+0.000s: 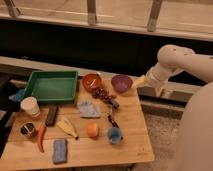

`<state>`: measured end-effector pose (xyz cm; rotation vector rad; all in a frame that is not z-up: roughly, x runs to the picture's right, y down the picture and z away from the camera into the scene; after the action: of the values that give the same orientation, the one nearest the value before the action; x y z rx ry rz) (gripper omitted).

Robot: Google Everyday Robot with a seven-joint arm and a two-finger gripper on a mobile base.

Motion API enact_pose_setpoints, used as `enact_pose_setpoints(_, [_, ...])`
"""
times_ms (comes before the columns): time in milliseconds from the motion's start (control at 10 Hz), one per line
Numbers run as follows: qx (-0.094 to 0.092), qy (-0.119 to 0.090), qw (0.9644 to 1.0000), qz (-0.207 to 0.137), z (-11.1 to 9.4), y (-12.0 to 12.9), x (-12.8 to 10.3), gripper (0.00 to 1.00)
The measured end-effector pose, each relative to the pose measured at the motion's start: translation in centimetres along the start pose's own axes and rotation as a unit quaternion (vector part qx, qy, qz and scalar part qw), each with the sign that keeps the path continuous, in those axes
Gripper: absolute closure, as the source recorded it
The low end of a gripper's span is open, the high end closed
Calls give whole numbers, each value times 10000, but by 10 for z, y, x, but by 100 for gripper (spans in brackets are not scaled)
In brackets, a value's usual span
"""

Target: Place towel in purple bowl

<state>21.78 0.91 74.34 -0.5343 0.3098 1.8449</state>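
The towel point(89, 108) lies rumpled on the table point(131, 144), apart from the purple bowl point(121, 83); the gripper point(139, 81) hangs released, empty, just right of the bowl; likely the pickup is not yet begun.

1. A wooden table point(134, 125) is carrying everything.
2. A green tray point(52, 86) is lying at its back left. A red-brown bowl point(92, 81) and the purple bowl point(121, 82) are sitting side by side to the tray's right.
3. The towel point(89, 108) is lying rumpled in front of the red-brown bowl.
4. A white cup point(31, 106), a red chili point(41, 137) and a blue sponge point(60, 150) are lying at the left and front.
5. An orange point(92, 130) and a blue cup point(115, 135) are sitting nearer the front.
6. The gripper point(139, 82) is hovering just beside the purple bowl, past the table's back right edge, jaws apart and empty.
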Motion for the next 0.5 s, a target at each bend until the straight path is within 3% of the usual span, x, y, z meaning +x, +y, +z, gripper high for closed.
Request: enact_pose_setpoints(500, [-274,186,9963,-794,34,99,41,20])
